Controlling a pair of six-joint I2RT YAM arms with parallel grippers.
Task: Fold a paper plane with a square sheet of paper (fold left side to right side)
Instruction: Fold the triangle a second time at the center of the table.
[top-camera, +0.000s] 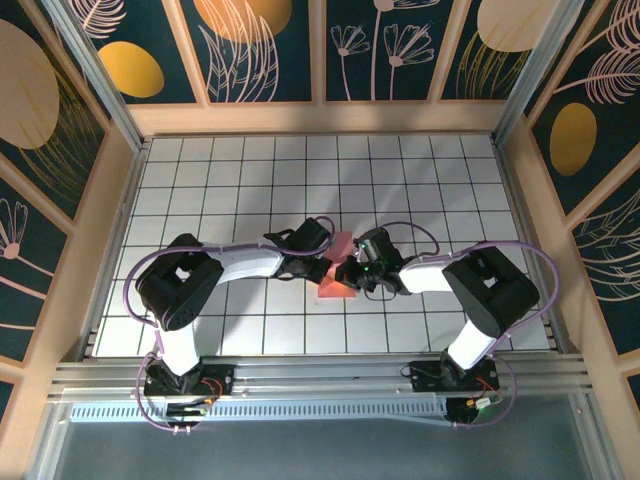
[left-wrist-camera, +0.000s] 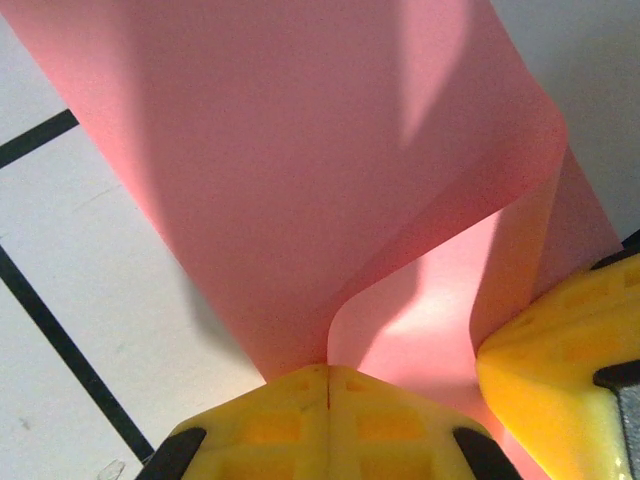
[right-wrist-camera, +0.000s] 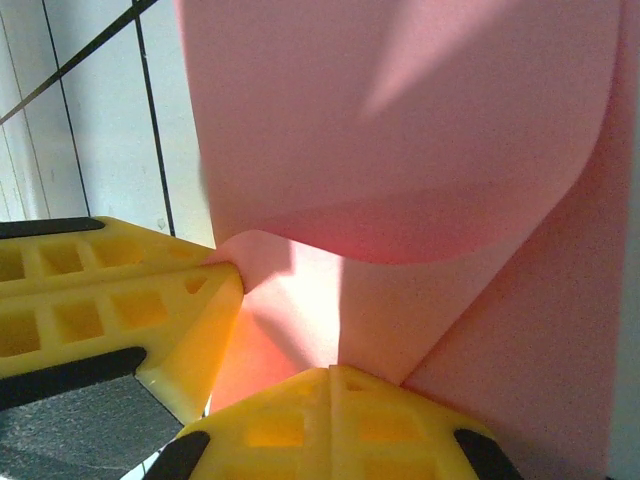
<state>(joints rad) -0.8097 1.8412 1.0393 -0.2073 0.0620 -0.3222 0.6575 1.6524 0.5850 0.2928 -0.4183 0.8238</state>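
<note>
The salmon-pink square sheet of paper (top-camera: 334, 287) is held up between both grippers at the table's middle, bent over into a soft curl. In the left wrist view the sheet (left-wrist-camera: 300, 150) rises from my left gripper (left-wrist-camera: 328, 368), whose yellow fingers are shut on its edge. My right gripper (right-wrist-camera: 333, 370) is likewise shut on the sheet (right-wrist-camera: 400, 120), a rounded loop above it. The two grippers sit almost touching, left gripper (top-camera: 322, 262) beside right gripper (top-camera: 355, 272). A finished paper plane is out of view.
White tiled table (top-camera: 230, 180) with black grid lines, walled by wooden frames and patterned panels (top-camera: 260, 50). The right gripper's finger (left-wrist-camera: 560, 370) crowds the left wrist view; the left gripper's fingers (right-wrist-camera: 120, 310) crowd the right wrist view. Open tiles lie behind and to both sides.
</note>
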